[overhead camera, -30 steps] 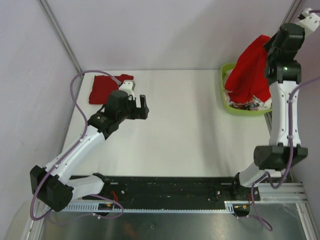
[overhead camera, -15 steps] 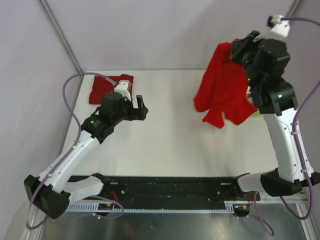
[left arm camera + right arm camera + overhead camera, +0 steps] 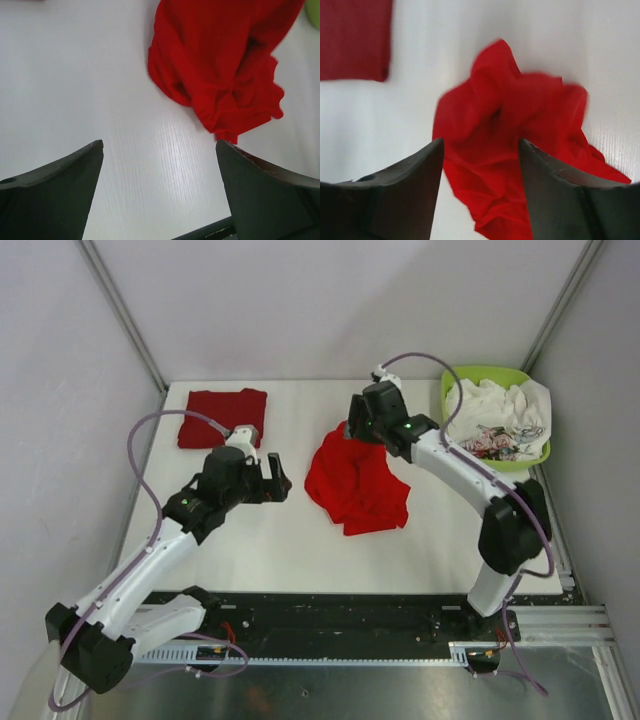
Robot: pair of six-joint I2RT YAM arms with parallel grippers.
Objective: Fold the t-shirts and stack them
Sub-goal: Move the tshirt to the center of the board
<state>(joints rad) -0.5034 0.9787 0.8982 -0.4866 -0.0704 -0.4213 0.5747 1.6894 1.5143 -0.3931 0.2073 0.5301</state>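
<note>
Step in hand, by my judgement: laying out the bright red t-shirt (image 3: 355,480), which is lying crumpled on the bench (image 3: 300,540) left of the green basket (image 3: 492,372). The right pincer (image 3: 480,142) is hovering over it, jaws parted, gripping nothing. The left pincer (image 3: 159,144) is gaping wide, empty. The next move is probably calling for both to spread it flat. The basket is holding white and printed cloth (image 3: 495,415). The darker t-shirt (image 3: 222,417) is lying folded, far left of the basket.

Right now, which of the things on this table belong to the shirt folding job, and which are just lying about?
Belong to the job:
- bright red t-shirt, crumpled mid-table
- darker red t-shirt, folded flat at the far left corner

Also belong to the job:
- lime-green basket at the far right corner
- white and printed cloth heaped in it, maybe more shirts
</note>
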